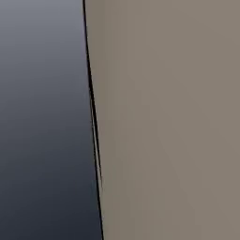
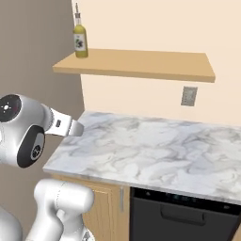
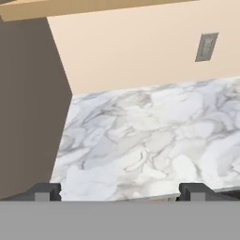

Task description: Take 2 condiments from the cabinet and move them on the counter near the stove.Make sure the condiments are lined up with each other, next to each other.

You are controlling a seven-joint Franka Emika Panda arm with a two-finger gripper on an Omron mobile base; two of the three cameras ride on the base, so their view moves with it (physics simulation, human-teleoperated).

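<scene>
Reaching up from the counter (image 2: pixel 155 146), the gripper (image 3: pixel 121 191), jaws apart and empty, could tip the 1 yellow bottle (image 2: pixel 80 41) standing at the shelf's (image 2: pixel 141 63) left end, beside the brown wall (image 2: pixel 33 52).

The light-brown wooden wall shelf (image 3: pixel 93 7) is cut off by the top edge in the hand view. The white marble counter (image 2: pixel 155 150) runs past the right edge in the right base view. The label of the yellow pourer-topped bottle (image 2: pixel 80 40) is too small to read.

Cream wall (image 2: pixel 141 28) with grey outlet plate (image 2: pixel 188 96).
</scene>
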